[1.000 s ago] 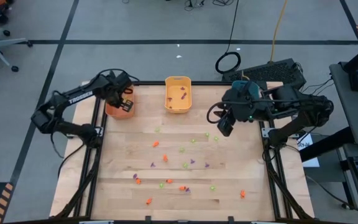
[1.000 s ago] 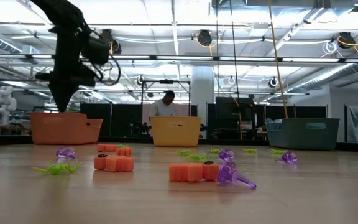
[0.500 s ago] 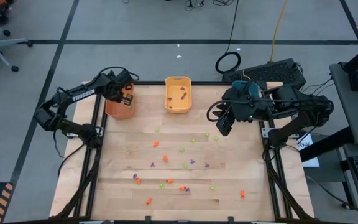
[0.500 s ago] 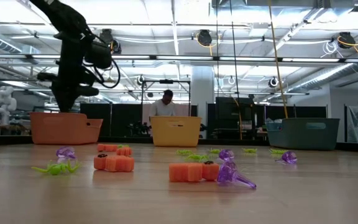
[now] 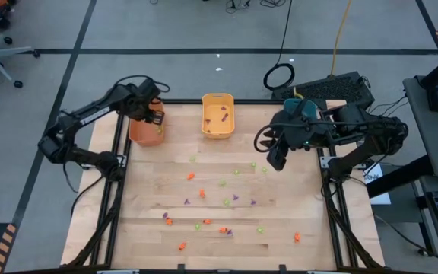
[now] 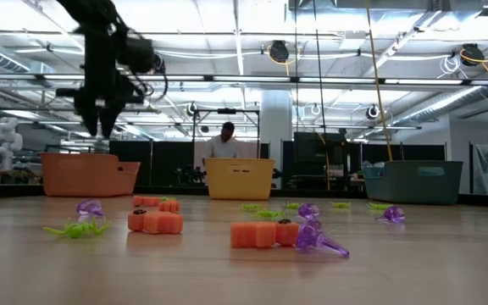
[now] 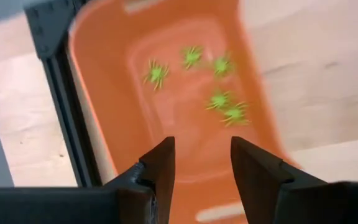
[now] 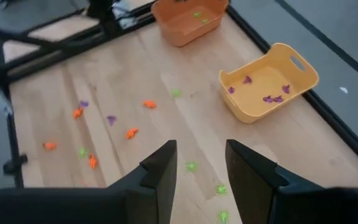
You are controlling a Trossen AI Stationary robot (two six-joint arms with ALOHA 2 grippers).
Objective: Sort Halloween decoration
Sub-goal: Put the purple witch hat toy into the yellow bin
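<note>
Five green spiders sit in the orange bin (image 7: 98,106) already, so I'd say a drop-off has just finished here. Left gripper (image 7: 201,165) hangs right over that bin w/ fingers spread and nothing between them. Purple bits lie in the yellow bin (image 5: 217,116) at the back of the surface (image 5: 280,228). The rest of the Halloween decoration (image 5: 223,205) is scattered mid-surface, orange, green & purple mixed. Right gripper (image 5: 277,157) hovers over the right side, just inside the frame, fingers apart, empty too.

Next move, by my guess: one arm goes down to a loose trinket. They're tiny and lie close together, so it needs a careful, well-centred pinch on one piece only, then a carry to the bin for its kind.
</note>
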